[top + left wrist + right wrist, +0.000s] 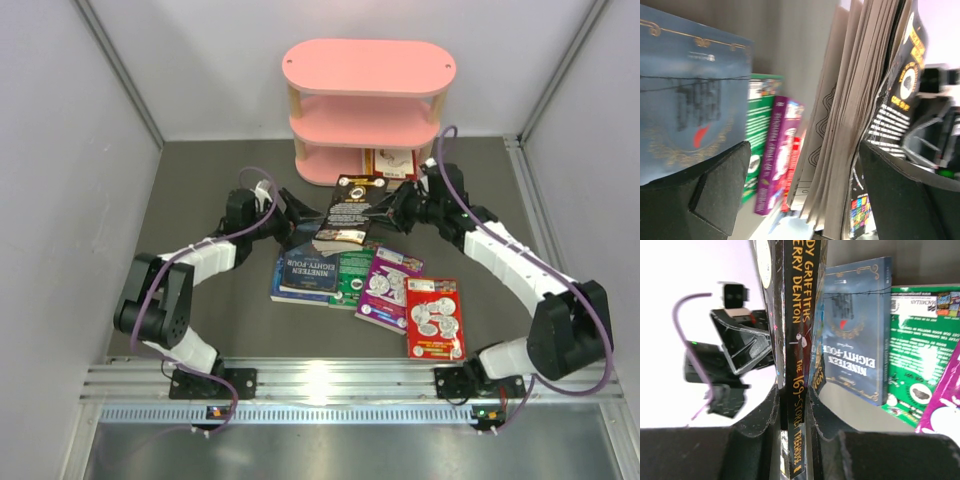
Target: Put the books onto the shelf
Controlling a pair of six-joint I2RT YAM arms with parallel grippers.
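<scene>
- Books (352,285) are lying mostly flat in a row at the middle of the table (200,190): the dark blue book (305,272) with another blue book under it, the green book (352,272), the purple book (388,290) and the red book (434,318), which is closest to the near edge.
- One more book (390,162) is already lying flat on the lowest board of the shelf (368,65), at the far edge of the table.
- I am holding the black book (350,205) upright in the air, between the row and the shelf.
- My right gripper (792,405) is clenching this book by its spine, so the pages (850,125) are fanning out on the free side.
- I am holding it by the spine because, I think, the book must go into the shelf standing, pages first.
- My left gripper (300,215) is standing wide apart on the other side of the book, and its fingers (715,195) are grasping nothing.
- In the left wrist view the pages are hanging between these two fingers; I cannot tell whether the cover is touching one of them.
- I judge that the left arm is only guarding the loose side, so that my right arm can carry the book alone.
- The task is at an early stage: five books are waiting on the table.
</scene>
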